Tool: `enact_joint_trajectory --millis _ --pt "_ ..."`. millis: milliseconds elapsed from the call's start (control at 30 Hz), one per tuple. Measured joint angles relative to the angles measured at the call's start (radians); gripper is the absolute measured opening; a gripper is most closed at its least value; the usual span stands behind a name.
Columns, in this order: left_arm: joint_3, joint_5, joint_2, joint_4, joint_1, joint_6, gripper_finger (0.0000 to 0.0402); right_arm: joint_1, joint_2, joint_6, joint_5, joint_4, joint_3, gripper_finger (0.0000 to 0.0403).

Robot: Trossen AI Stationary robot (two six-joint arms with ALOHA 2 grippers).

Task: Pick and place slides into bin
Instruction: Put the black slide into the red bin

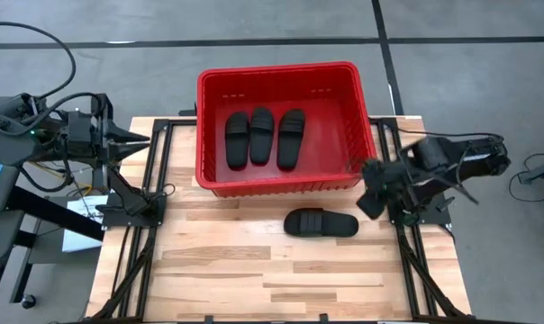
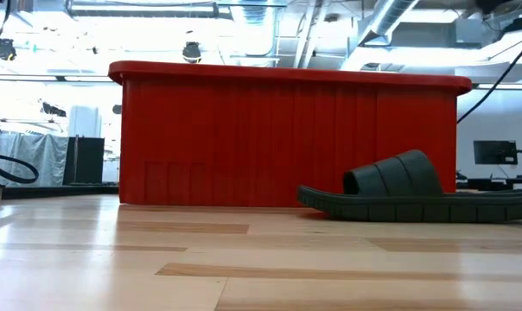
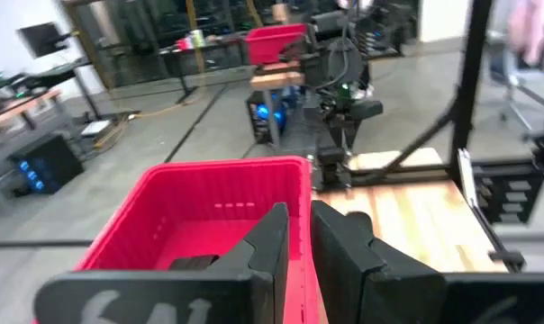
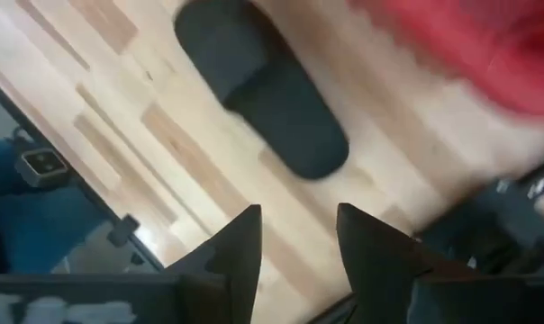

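lying on its sole on the wooden table point(image 1: 209, 270) just in front of the red bin point(image 1: 276, 184), the last black slide point(image 1: 321, 223) was the only one not yet placed, since three matching slides point(image 1: 262, 138) already lay side by side on the bin's floor. the right gripper point(image 4: 297, 238) hung near that slide with its fingers parted and empty, probably lining up a grasp. the left gripper point(image 3: 299, 243), nearly clenched on nothing, waited beyond the bin's left side.

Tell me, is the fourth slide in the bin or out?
Out. It lies flat on the table beside the bin; three others lie inside.
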Motion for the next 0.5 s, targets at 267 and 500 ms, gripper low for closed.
enact_joint_trajectory --millis 267,500 --pt "0.0 0.031 0.0 0.008 0.0 0.04 0.0041 0.216 0.005 0.318 0.039 0.011 -0.131 0.0139" --pt "0.0 0.112 0.0 0.008 0.0 0.033 0.0041 0.336 0.006 0.467 0.136 0.207 -0.284 0.0149"
